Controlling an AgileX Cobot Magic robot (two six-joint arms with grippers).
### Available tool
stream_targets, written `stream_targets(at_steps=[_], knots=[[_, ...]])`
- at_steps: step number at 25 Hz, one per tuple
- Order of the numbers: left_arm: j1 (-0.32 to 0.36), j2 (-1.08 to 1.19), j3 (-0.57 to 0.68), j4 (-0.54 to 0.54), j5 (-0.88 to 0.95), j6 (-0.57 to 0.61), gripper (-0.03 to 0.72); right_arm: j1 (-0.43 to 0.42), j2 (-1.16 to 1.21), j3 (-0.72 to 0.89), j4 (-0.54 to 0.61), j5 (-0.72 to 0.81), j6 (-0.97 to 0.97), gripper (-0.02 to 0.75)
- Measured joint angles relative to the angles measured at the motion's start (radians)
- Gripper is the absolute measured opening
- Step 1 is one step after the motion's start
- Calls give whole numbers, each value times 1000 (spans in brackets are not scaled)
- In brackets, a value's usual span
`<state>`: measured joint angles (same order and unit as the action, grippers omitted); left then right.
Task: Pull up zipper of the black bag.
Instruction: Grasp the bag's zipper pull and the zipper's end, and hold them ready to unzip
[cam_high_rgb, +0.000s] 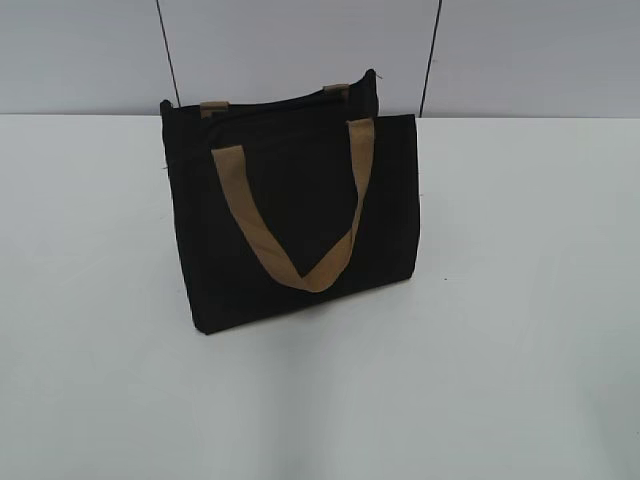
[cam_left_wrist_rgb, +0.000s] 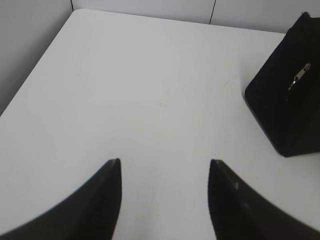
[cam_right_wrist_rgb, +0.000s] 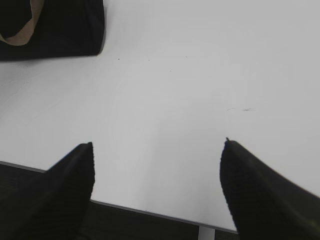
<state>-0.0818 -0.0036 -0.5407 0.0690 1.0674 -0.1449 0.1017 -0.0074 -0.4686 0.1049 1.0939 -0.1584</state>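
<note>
Near to far: left gripper (cam_left_wrist_rgb: 165, 172) at bottom centre of its wrist view, jaws spread, nothing between them, just bare white table (cam_left_wrist_rgb: 150, 90). Right gripper (cam_right_wrist_rgb: 157, 150) same story at the bottom of its view, jaws wide apart, hanging over the table's near edge. Neither arm shows in the exterior view, so both sit well back from the work. One black bag (cam_high_rgb: 290, 210), upright, centre of the exterior frame, two tan strap handles (cam_high_rgb: 290, 250), one drooped down the front face, the other only peeking out at the top. One zipper (cam_high_rgb: 280, 100), long axis running left-right along the bag's top edge. From the left gripper the bag sits at right, silvery pull (cam_left_wrist_rgb: 299, 76) visible on that end. From the right gripper only the bag's lower corner shows, upper left. My read: left arm is better placed for the pull, the right for bracing.
</note>
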Motion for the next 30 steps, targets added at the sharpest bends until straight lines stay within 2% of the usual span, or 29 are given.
stream_targets(at_steps=[23, 25, 30], knots=[[0, 2, -2, 0, -2, 0, 417, 0, 0, 0, 0, 0, 0, 595], [0, 26, -15, 6, -44, 1, 417, 0, 0, 0, 0, 0, 0, 595], [0, 159, -37, 11, -279, 23, 417, 0, 0, 0, 0, 0, 0, 595]])
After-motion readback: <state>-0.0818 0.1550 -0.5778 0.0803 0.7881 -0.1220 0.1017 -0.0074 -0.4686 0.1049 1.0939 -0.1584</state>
